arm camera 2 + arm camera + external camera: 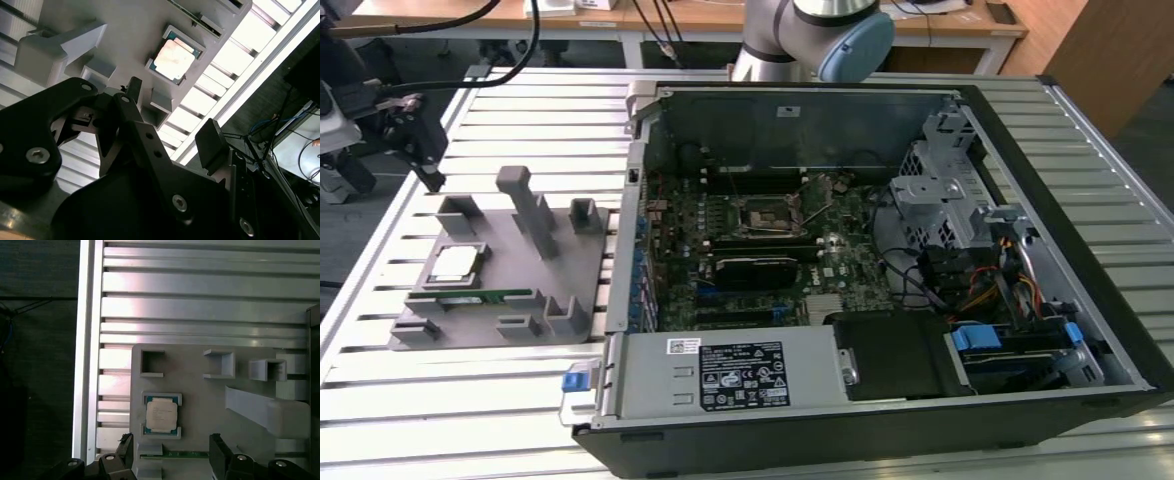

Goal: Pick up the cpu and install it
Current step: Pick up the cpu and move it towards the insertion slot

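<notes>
The slatted aluminium tabletop (520, 100) carries an open computer case (1067, 260) lying on its side. The motherboard (841, 250) faces up, and the square processor socket (765, 215) sits near its middle. The robot arm (807, 30) rises behind the case. On the exterior view's left of the case lies a grey holding fixture (574, 260) with blocks and pockets. A long green memory stick (474, 297) lies along one of its slots. The cpu (454, 263) rests flat in its own framed recess just beside that stick, metal top up, well apart from the socket. In both wrist views the jaws stand wide open with nothing between them. They hang above the fixture, clear of the cpu (161, 415), which lies a little ahead of the gap between them (174, 58). By my judgement the work is at the approach to the pickup: the chip is not yet grasped and nothing is installed. Taking it calls for the jaws to be centred over the recess and squared to two opposite edges. They must come down without striking the frame and close gently on the thin rim.
</notes>
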Action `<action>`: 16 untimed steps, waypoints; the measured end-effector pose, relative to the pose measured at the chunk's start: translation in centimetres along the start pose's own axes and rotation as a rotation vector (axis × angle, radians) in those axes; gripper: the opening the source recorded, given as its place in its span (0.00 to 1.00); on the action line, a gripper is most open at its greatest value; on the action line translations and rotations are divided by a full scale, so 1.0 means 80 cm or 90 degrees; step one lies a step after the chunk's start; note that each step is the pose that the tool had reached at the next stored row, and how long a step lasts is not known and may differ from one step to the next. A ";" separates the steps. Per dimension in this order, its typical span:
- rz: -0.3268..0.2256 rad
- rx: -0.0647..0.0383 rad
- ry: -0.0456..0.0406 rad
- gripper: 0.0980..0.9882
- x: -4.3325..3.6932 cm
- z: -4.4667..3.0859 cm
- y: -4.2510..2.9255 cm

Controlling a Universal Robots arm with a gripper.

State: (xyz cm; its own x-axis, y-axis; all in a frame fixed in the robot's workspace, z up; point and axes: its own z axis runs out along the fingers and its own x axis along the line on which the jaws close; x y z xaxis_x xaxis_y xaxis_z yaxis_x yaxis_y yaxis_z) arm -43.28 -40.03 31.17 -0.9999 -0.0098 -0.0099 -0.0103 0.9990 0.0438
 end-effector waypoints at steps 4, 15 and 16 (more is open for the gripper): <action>0.000 0.000 0.0001 0.68 0.000 0.0019 -0.0001; 0.000 0.000 0.0000 0.68 0.000 0.0073 -0.0003; 0.000 0.000 0.0000 0.68 0.000 0.0079 -0.0004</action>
State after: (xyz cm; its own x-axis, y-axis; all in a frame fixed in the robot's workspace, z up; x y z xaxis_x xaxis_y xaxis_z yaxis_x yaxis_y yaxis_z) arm -43.28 -40.03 30.54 -0.9999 -0.0099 -0.0099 -0.0103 0.9990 0.0439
